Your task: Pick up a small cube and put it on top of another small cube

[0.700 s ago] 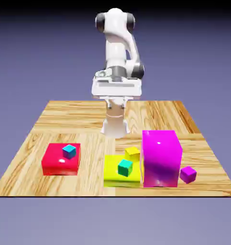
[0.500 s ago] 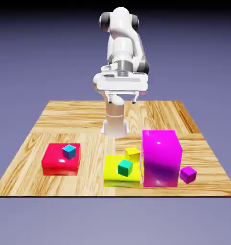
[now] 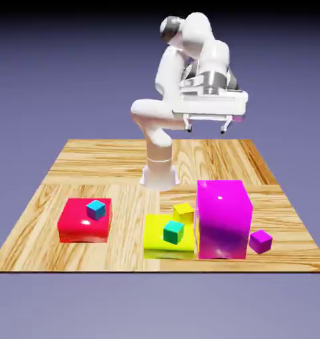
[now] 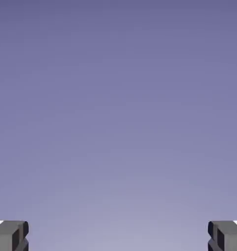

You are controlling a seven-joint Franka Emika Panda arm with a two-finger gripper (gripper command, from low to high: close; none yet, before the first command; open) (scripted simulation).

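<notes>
Purple-magenta small cube sits on the wooden table at about 4 o'clock in the exterior view, just beside the tall magenta block. Teal-green small cube rests on the yellow block at 6 o'clock, near a small yellow cube. At 8 o'clock a cyan cube tops the red block. High at 1 o'clock the gripper hangs spread wide, empty.

Hand view: two grey fingertips stand far apart at 7 and 5 o'clock, only backdrop between them.

Purple cube on table; teal cube seemingly atop yellow block.
</notes>
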